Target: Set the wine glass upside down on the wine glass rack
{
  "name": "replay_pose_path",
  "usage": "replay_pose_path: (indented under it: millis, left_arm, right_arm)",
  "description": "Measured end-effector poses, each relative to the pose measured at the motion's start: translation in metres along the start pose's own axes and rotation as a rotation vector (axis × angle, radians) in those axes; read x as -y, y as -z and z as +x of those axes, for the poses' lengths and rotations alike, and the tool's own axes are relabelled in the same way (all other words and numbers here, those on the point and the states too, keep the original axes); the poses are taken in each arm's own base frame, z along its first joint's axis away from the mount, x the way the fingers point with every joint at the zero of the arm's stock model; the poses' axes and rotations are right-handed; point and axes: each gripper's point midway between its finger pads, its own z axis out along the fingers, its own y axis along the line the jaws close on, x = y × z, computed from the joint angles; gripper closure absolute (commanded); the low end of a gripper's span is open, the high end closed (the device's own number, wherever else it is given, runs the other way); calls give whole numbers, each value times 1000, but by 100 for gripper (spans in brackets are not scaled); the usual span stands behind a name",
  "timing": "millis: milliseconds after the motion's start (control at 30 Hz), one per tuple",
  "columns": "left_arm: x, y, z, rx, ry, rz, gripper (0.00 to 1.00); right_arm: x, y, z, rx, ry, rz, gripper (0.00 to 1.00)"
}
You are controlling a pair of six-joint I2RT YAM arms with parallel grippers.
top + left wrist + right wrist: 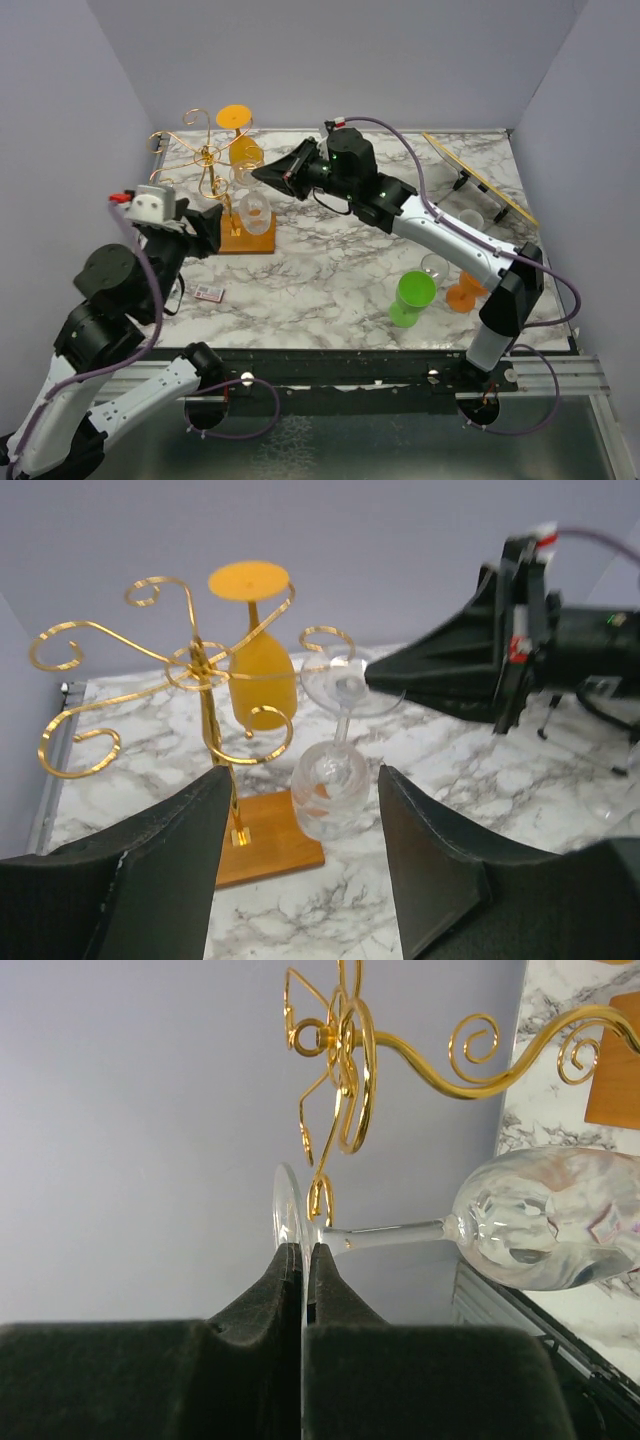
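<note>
The clear wine glass (255, 212) hangs upside down beside the gold wire wine glass rack (205, 160), bowl low over the wooden base (247, 238). My right gripper (305, 1248) is shut on the rim of the glass's foot, with the stem (390, 1235) and bowl (545, 1220) reaching away past a curled arm of the rack (350, 1070). My left gripper (305, 772) is open. The bowl (330, 790) lies just beyond its fingertips, untouched. The right gripper (375, 680) meets the foot (345, 685) from the right.
An orange wine glass (262, 670) hangs upside down on the rack's far side. At the right stand a green cup (412, 297), an orange piece (463, 295), two clear glasses (436, 265) and a yellow-edged board (480, 178). A small card (208, 292) lies near the left arm.
</note>
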Motion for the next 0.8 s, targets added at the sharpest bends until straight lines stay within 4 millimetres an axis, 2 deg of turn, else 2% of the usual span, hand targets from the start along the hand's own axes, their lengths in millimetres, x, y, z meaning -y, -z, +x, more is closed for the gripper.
replay_pose_path:
  millis: [67, 200, 333, 400, 567, 800]
  left_arm:
    - [-9, 16, -33, 61, 49, -14, 38]
    - [-22, 37, -81, 155, 108, -29, 37]
    - [-25, 42, -106, 194, 129, -38, 37]
    - [-24, 39, -110, 193, 129, -40, 36]
    - [-19, 29, -104, 161, 111, -41, 36]
    - [-19, 29, -103, 161, 109, -42, 34]
  right_arm:
    - [0, -7, -1, 4, 1, 0, 99]
    - [2, -19, -1, 15, 7, 0, 99]
    - [-2, -32, 0, 33, 31, -11, 99]
    - [-8, -38, -1, 44, 43, -25, 99]
    - [-21, -50, -5, 62, 64, -61, 99]
    - [-30, -68, 2, 51, 96, -90, 99]
